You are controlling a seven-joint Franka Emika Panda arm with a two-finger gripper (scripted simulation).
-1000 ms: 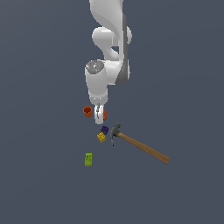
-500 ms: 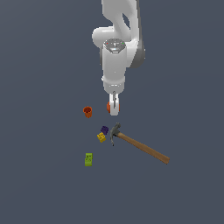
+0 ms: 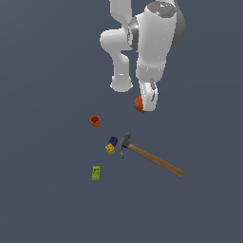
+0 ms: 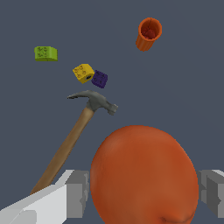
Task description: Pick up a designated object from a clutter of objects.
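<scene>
My gripper (image 3: 144,105) is shut on the orange-red ball (image 3: 139,104) and holds it well above the floor. In the wrist view the ball (image 4: 144,175) fills the space between the two grey fingers (image 4: 78,194). Below lie the orange-red cup (image 3: 95,121), the purple block (image 3: 113,141), the yellow block (image 3: 109,149), the green block (image 3: 96,173) and the wooden-handled hammer (image 3: 149,157). They also show in the wrist view: cup (image 4: 148,33), purple block (image 4: 99,79), yellow block (image 4: 83,72), green block (image 4: 46,53), hammer (image 4: 74,135).
The floor (image 3: 42,199) is a plain dark grey surface. The arm's white body (image 3: 154,42) stands over the exterior view's upper middle.
The arm has risen and moved toward the exterior view's right with the ball in the gripper. The clutter on the floor has not moved.
</scene>
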